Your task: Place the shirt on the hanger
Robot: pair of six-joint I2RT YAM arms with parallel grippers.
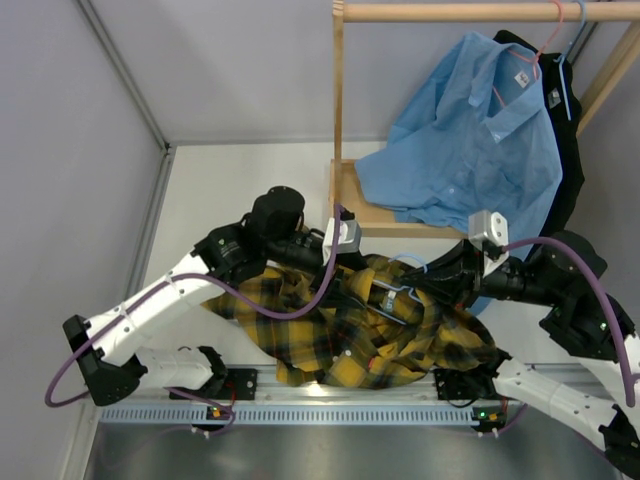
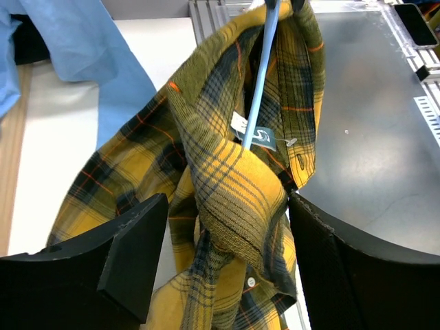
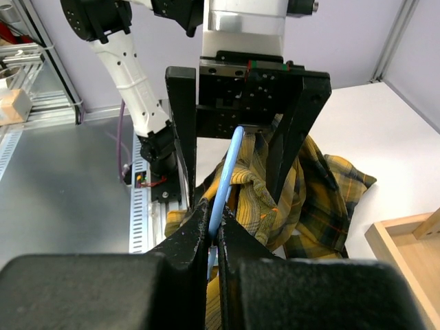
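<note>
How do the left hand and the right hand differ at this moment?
The left hand is open; the right hand is shut. The left hand straddles bunched folds of the shirt; the right hand pinches the thin rod of the hanger. Both face each other at the same bundle.

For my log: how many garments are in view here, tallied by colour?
Yellow-and-black plaid shirt: 1
Light-blue shirt: 1
Black garment: 1
Total: 3
</note>
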